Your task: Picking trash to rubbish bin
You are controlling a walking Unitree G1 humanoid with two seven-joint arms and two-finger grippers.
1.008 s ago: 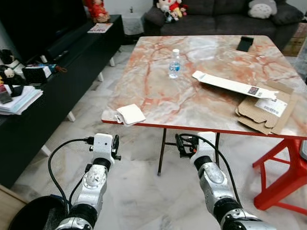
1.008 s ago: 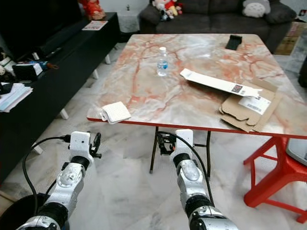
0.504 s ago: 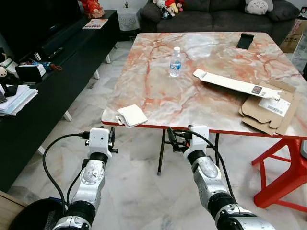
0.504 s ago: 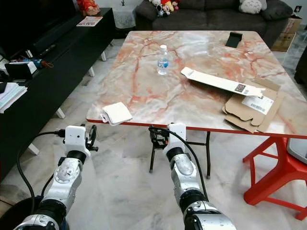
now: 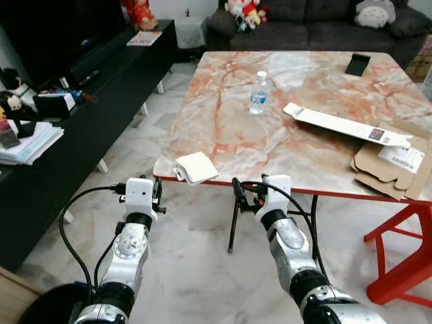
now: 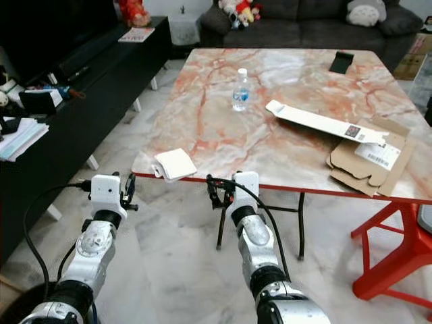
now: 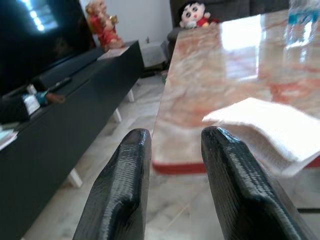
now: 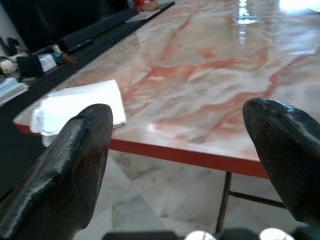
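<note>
2 end effectors are held low before the table [image 5: 283,121], both empty: the left end effector [image 7: 172,150] with fingers parted a little, the right end effector [image 8: 180,165] spread wide. A white tissue [image 5: 196,167] lies at the near table corner, overhanging the edge. The approach step is judged in hand; next, the tissue must be reached and pinched.
</note>
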